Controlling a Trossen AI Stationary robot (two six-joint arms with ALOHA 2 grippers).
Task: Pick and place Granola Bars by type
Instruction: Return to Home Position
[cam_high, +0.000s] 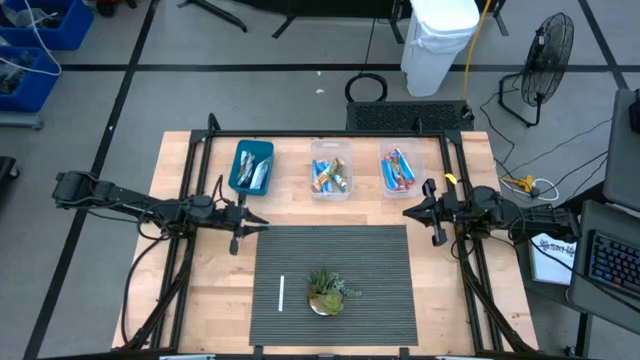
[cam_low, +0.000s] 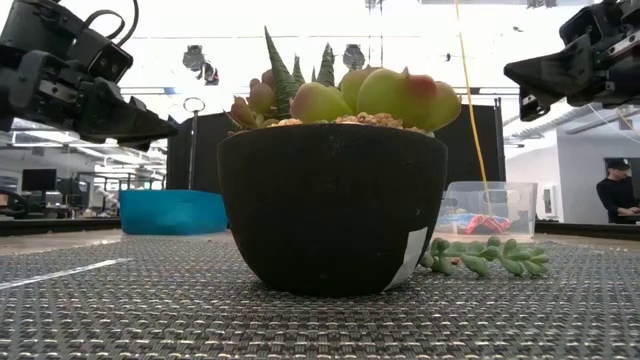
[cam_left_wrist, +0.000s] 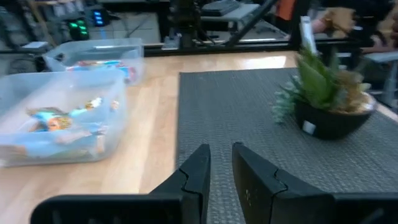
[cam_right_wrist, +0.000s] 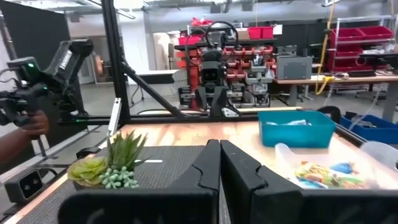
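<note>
My left jaws slightly parted, my right jaws clenched, both empty, hovering by mat (cam_high: 330, 262) far corners. Granola Bars (cam_high: 331, 178) lie in three bins (cam_high: 313, 165).

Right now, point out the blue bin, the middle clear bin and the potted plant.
blue bin (cam_high: 235, 168): high view, left wall.
middle clear bin (cam_high: 331, 150): high view, bare far end.
potted plant (cam_low: 330, 210): low view, pot's front.

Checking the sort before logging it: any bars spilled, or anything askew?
Nothing stands out. The granola bars all lie inside the blue bin, the middle clear bin and the right clear bin; none shows on the mat, and the plant stands upright.
</note>
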